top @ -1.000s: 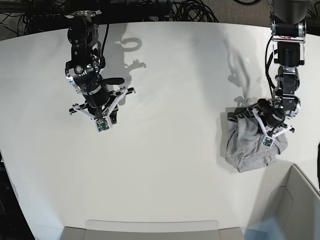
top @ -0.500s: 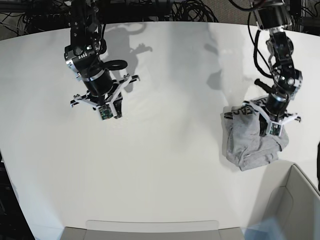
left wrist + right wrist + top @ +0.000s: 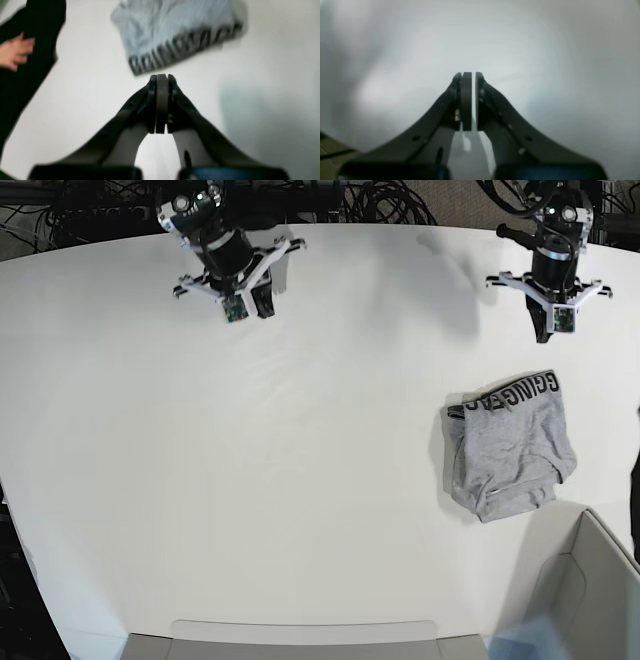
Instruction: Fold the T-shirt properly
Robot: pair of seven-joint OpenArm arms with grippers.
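The grey T-shirt (image 3: 510, 445) lies folded into a small bundle on the white table at the right, its band of black lettering along the far edge. In the left wrist view the T-shirt (image 3: 172, 30) lies ahead of my left gripper (image 3: 161, 77), which is shut and empty, clear of the cloth. In the base view the left gripper (image 3: 548, 332) hangs above the table behind the shirt. My right gripper (image 3: 467, 75) is shut and empty over bare table; in the base view it (image 3: 255, 310) is left of centre, near the table's far edge.
A grey bin (image 3: 590, 590) stands at the front right corner and a grey tray edge (image 3: 300, 635) runs along the front. A person's hand (image 3: 15, 52) and dark sleeve show at the left of the left wrist view. Cables lie behind the table.
Both arms have pulled back toward the table's far edge. The left gripper has lifted off the T-shirt and risen away; the shirt lies still in its folded bundle.
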